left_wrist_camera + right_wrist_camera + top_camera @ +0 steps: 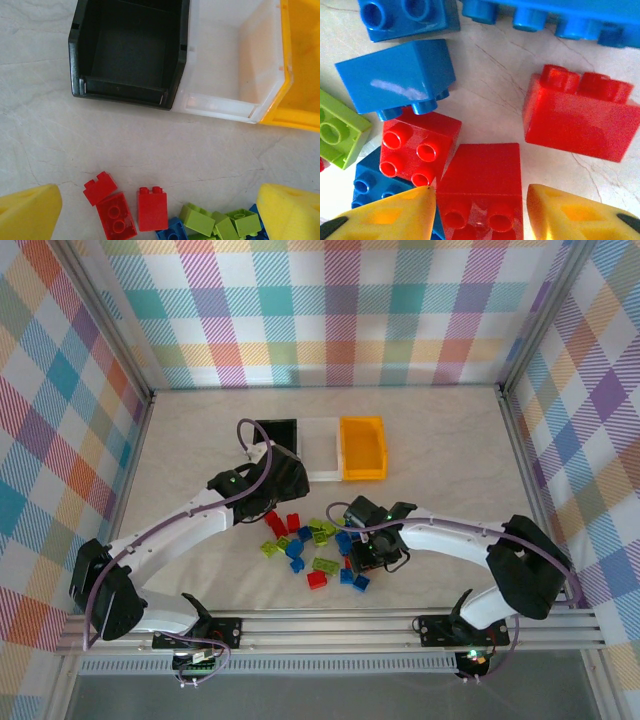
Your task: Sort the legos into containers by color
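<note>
Red, blue and lime legos lie heaped on the table in front of the black bin, clear bin and orange bin. My left gripper hovers between the bins and the heap. It is open wide, with its yellow fingertips either side of three red bricks and some blue and lime ones. At the heap's right side, my right gripper is open and low, with a red brick lying between its yellow fingertips. The bins look empty in the left wrist view.
Around the right gripper lie another red brick, a red four-stud brick, blue bricks and a lime brick. Lime bricks sit right of the left gripper's red ones. Checkered walls enclose the table.
</note>
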